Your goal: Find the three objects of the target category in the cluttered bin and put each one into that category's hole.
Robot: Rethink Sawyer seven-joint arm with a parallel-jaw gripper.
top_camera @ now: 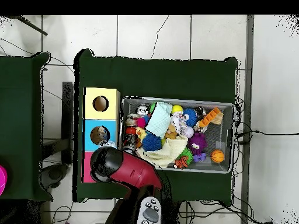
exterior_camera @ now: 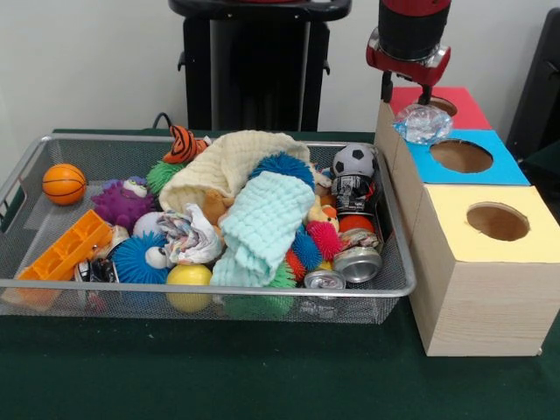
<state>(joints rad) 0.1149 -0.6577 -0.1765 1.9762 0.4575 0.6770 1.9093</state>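
The wire-mesh bin holds a heap of toys and cloths; it also shows in the overhead view. A clear crumpled plastic piece lies on the blue-topped box at its far left corner, beside the round hole. My gripper hangs just above the piece with its fingers apart. In the overhead view my arm's head covers the gripper, next to the blue box's hole. I see no other clear plastic bottle or cup in the bin.
The red-topped box stands behind the blue one and the yellow-topped box in front. Silver cans lie at the bin's right end. Cream and mint cloths, spiky balls and a small basketball fill the bin.
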